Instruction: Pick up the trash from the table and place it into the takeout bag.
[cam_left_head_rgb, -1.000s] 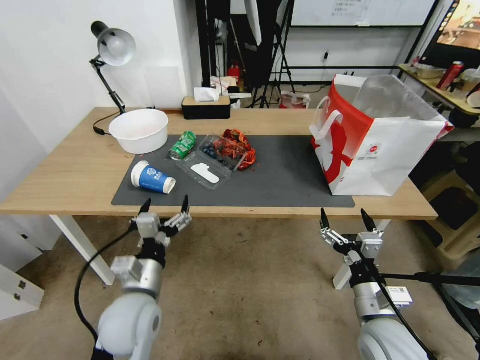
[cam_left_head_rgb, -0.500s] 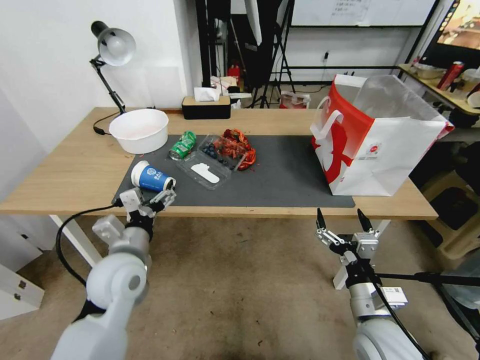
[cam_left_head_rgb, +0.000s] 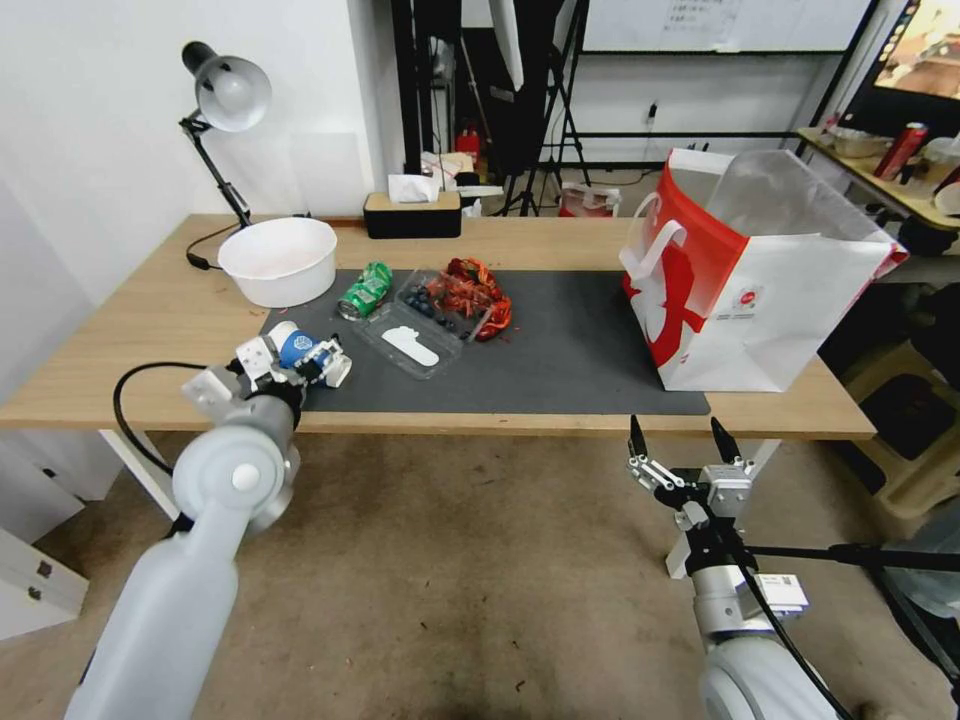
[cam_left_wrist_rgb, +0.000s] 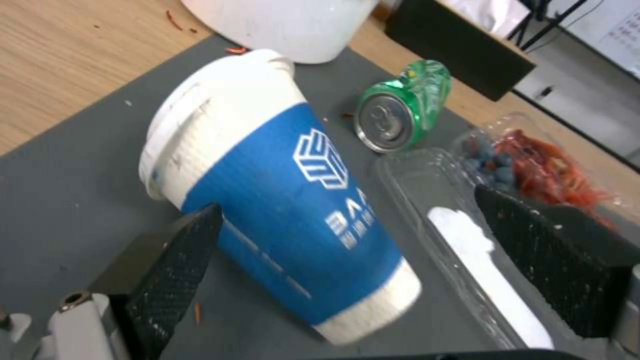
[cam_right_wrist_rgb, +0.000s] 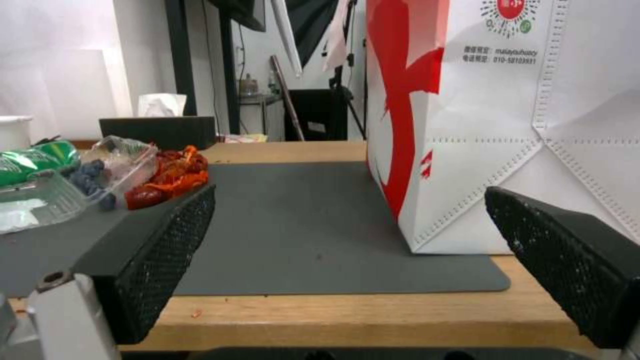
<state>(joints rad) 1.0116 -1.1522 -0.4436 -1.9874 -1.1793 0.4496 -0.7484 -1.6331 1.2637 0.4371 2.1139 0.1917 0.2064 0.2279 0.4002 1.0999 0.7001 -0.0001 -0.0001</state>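
**Left gripper lined up on the blue cup**

Blue paper cup (cam_left_wrist_rgb: 280, 200) lies on its side on the table's (cam_left_head_rgb: 150, 330) grey mat (cam_left_head_rgb: 570, 350); left gripper (cam_left_head_rgb: 284, 360) straddles it, fingers spread, not yet closing; next move likely calls for a squeeze and lift toward the takeout bag (cam_left_head_rgb: 760, 270); right gripper (cam_left_head_rgb: 680, 440) waits below the table edge, fingers apart.

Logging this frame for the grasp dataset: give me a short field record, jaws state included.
left gripper: jaws open, straddling the blue paper cup, not closed on it
blue paper cup: on its side on the grey mat
right gripper: jaws open, below the table front edge
takeout bag: upright, mat's right end
green can: lying between the white bowl and the clamshell
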